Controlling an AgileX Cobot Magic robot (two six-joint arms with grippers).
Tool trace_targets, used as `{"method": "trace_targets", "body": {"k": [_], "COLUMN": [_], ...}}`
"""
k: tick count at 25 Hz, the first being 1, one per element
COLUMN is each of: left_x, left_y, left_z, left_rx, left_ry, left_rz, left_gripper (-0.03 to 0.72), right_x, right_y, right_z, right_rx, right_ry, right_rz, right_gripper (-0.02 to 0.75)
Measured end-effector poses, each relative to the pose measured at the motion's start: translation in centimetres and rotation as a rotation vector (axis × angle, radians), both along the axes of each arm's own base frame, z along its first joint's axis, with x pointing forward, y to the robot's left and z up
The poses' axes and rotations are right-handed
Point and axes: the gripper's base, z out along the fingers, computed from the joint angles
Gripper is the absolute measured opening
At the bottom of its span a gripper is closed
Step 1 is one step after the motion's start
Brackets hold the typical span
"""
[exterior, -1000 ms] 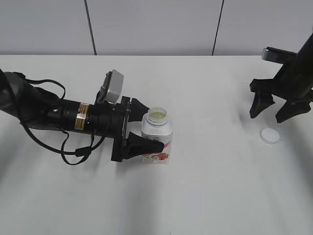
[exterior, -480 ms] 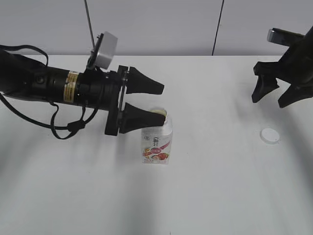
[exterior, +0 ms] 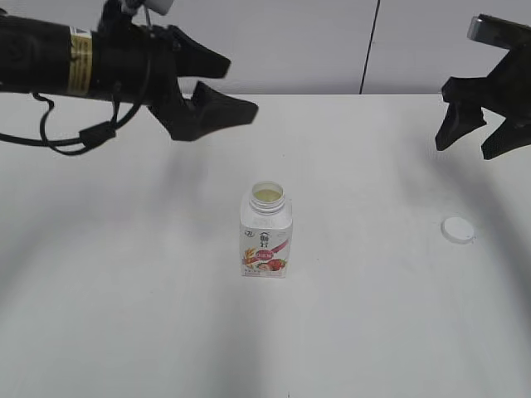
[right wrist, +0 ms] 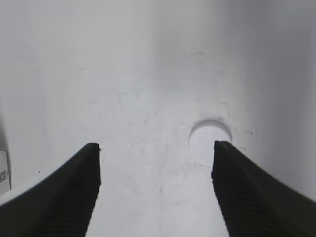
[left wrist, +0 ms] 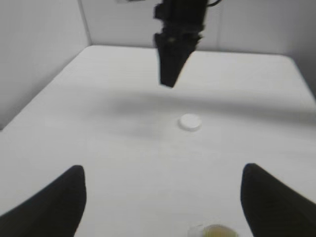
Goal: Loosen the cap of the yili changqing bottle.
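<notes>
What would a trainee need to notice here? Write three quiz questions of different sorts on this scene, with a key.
1. True or false: the cap is screwed onto the yili changqing bottle.
2. Multiple choice: where does the cap lie? A) inside the bottle's neck B) on the table, to the right of the bottle in the exterior view C) between the left gripper's fingers.
3. Fill in: the left gripper and the right gripper are both ____ and hold nothing.

Key: 1 false, the neck is uncovered and the bottle stands upright by itself. 2 B. 3 open.
</notes>
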Motion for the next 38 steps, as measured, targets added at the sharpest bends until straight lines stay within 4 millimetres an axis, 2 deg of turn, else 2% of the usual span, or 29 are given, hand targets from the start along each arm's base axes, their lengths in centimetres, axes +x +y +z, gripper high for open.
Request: {"method": "trace_targets", "body": {"k": [4,7,10,13,18,21,25,30,33,35,38], "left_x": [1.4,2.6,3.3,2.9,1.4,0.5,-1.0,-3.1,-3.8,-4.5,-6.8], "left_y": [2.6,5.2,7.8,9.3,9.4,9.4,9.7,9.8,9.9,10.0,10.4], "left_z": [2.4,3.4,3.4,2.6,1.3,2.5,4.4,4.3,4.9,5.8,7.6], "left_rx": [0.158,0.221,0.242,0.286,0.314,0.322,0.46,0.626,0.637,0.606,0.541], "left_ry": [-0.104,-0.149,-0.106,0.026,0.331,0.47,0.615,0.838,0.863,0.851,0.827], "left_rz": [0.367,0.693,1.035,1.216,1.299,1.343,1.328,1.224,1.202,1.198,1.192], "left_gripper": [0.582,0.582,0.582,0.582,0.582,0.582,0.582,0.582,0.573,0.557,0.532], "right_x": [-0.3,-0.6,-0.8,-0.9,-1.0,-1.3,-1.5,-1.9,-3.4,-5.3,-9.1], "right_y": [0.0,0.0,0.0,0.0,-0.1,-0.2,-0.5,-0.7,-0.7,-0.8,-0.9], "right_z": [1.2,2.0,2.5,3.1,4.2,4.9,5.1,5.8,6.5,6.3,6.6], "right_rx": [0.001,0.001,-0.002,-0.009,-0.028,-0.046,-0.08,-0.094,-0.092,-0.091,-0.088], "right_ry": [-0.014,-0.024,-0.032,-0.023,0.006,0.045,0.068,0.056,0.051,0.075,0.086], "right_rz": [0.008,0.012,0.017,0.029,0.061,0.086,0.098,0.078,0.066,0.063,0.061], "right_gripper": [0.554,0.554,0.554,0.554,0.554,0.554,0.554,0.554,0.554,0.554,0.554]}}
